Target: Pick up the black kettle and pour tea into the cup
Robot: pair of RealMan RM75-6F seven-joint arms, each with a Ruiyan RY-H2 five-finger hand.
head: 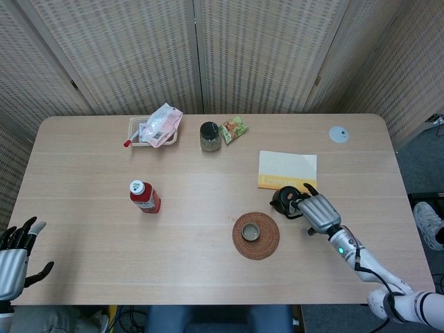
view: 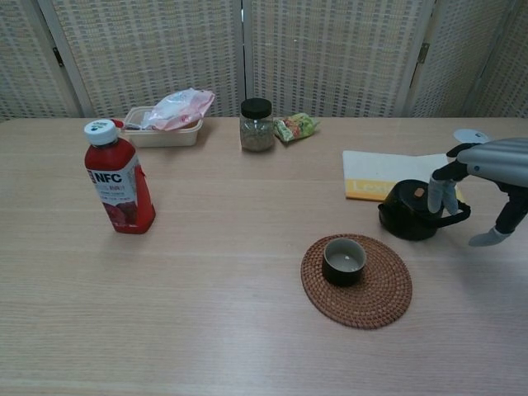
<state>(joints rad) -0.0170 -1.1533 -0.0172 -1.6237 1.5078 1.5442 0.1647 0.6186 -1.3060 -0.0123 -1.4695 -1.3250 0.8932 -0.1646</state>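
Black kettle [view: 410, 212] stands upright, handle toward right hand [view: 483, 177], whose fingers are hooked on it; cup [view: 344, 260] on mat. Left hand [head: 12, 258] spread wide, nothing held.

A pale woodgrain counter [head: 83, 263] with rounded corners stands before folding screens [head: 139, 48] of woven cream panels in light frames. Grey carpet [head: 420, 156] shows past its right edge. Light is even and soft.
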